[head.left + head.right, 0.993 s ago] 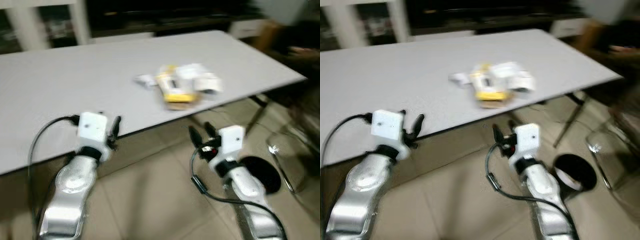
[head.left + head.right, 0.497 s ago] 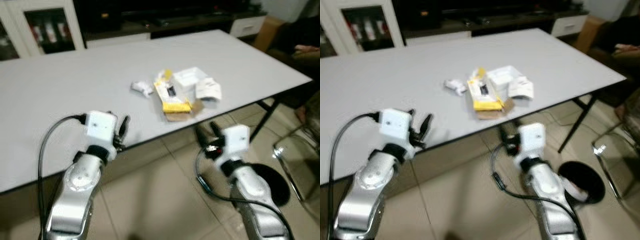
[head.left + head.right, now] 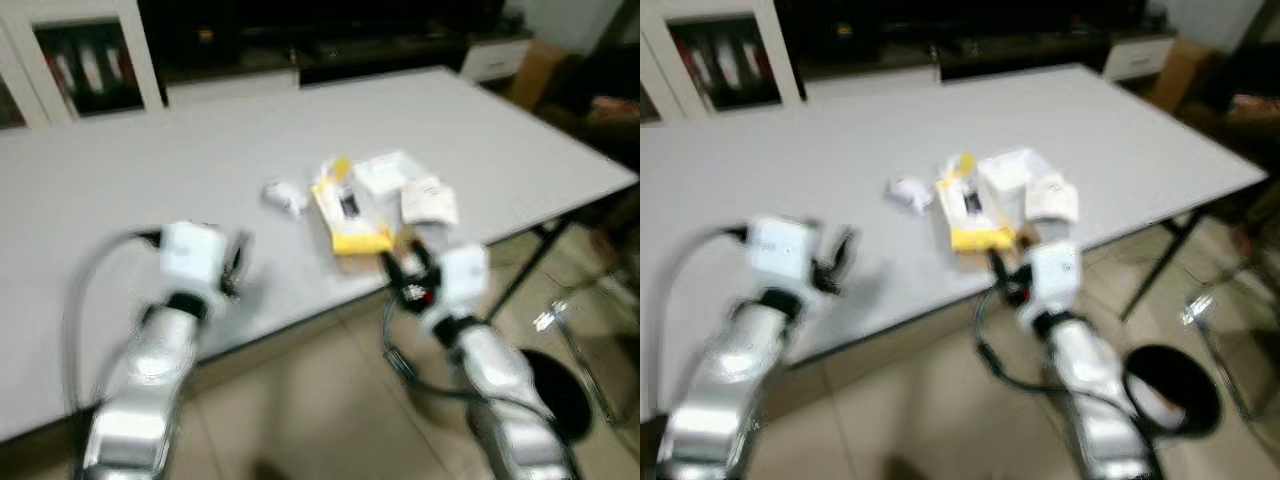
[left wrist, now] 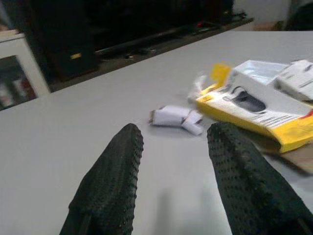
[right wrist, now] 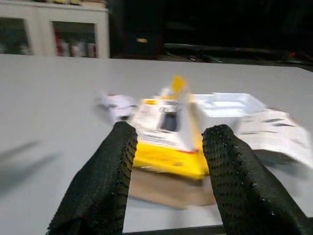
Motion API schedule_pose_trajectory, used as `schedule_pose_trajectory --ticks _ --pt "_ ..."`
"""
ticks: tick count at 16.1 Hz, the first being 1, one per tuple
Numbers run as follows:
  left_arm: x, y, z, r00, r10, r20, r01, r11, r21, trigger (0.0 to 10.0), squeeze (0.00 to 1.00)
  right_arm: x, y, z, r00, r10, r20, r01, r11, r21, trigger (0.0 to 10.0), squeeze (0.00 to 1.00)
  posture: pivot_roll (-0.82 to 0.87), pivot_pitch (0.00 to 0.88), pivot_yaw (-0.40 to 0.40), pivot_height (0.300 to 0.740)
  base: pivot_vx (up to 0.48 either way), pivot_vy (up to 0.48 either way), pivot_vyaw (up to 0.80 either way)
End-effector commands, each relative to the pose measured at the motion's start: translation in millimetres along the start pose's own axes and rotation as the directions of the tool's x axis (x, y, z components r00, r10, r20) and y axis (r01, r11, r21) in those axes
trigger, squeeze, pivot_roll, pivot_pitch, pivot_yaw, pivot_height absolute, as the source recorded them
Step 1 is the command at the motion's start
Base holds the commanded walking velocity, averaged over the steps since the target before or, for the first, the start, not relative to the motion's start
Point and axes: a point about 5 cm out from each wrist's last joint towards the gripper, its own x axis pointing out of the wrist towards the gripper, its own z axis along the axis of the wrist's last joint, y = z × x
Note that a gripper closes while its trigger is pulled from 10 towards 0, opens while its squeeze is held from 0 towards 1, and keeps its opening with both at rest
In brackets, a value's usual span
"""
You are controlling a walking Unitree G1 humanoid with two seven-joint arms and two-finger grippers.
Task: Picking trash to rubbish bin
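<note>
The left hand point(image 3: 236, 268) hovers above the near part of the grey table point(image 3: 120, 190), its two black fingers point(image 4: 110, 181) spread apart with nothing between them, pointing toward a small crumpled white scrap point(image 3: 284, 197) that lies on the table. Just right of the scrap is the rest of the trash: a yellow box point(image 3: 350, 212) resting on a brown card point(image 5: 166, 188), a white tray point(image 3: 381, 172) touching its far side, and a printed white paper point(image 3: 429, 202) to the right of that, all close to the table's near edge. The right hand point(image 3: 405, 270) is at that edge, right in front of the yellow box, its fingers point(image 5: 105, 181) also apart and empty. On the tiled floor to the right, past the table, stands a round black bin point(image 3: 1172, 387), well apart from the trash.
</note>
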Motion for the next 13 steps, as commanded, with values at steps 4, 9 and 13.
schedule_pose_trajectory --ticks 4,9,13 --pt "0.2 6.3 2.1 1.000 0.010 0.005 -0.010 1.000 0.022 10.0 0.00 9.6 5.5 11.7 1.000 0.026 0.015 -0.026 1.000 -0.017 10.0 0.00 -0.02 0.035 -0.047 0.740 0.407 0.000 0.00" --pt "5.6 1.5 4.7 0.999 -0.047 0.007 0.047 0.999 0.020 10.0 0.00 23.7 -6.9 15.9 0.998 -0.027 -0.054 0.027 1.000 0.011 10.0 0.65 -0.02 0.039 -0.043 0.740 0.238 0.000 0.00" --pt "9.8 -13.3 11.0 0.965 -0.263 0.013 0.261 0.961 0.088 10.0 0.00 40.0 -24.9 16.6 0.972 -0.025 -0.234 0.015 0.999 -0.045 10.0 1.00 -0.03 0.039 -0.042 0.740 0.000 0.000 0.00"
